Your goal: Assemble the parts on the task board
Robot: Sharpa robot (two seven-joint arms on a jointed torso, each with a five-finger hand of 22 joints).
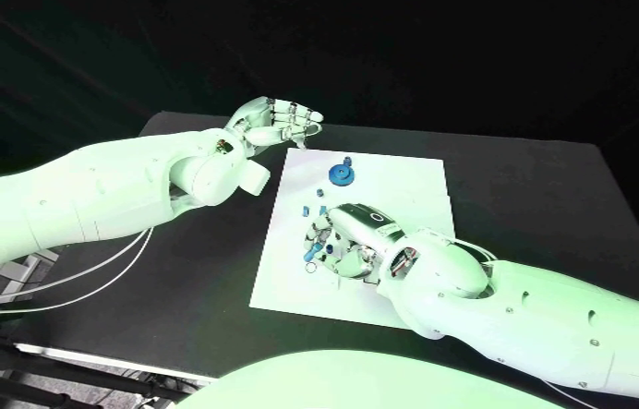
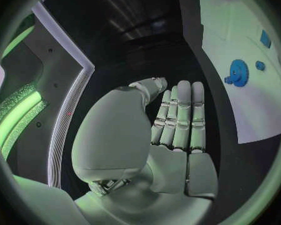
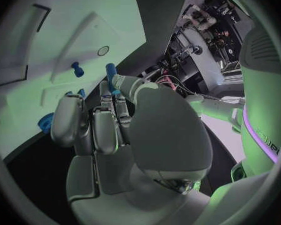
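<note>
We see the right robot hand [image 1: 349,241] pinching a small blue peg [image 3: 110,71] over the flat white task board [image 1: 400,192]; the left robot hand [image 1: 276,121] sits spread and empty beyond the board's far-left corner, near the blue gear [image 1: 343,174].

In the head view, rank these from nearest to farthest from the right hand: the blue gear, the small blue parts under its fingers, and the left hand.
1. Small blue parts: on the task board, right at the right hand.
2. Blue gear: farther up the board.
3. Left hand: off the board, past its far left corner.
</note>
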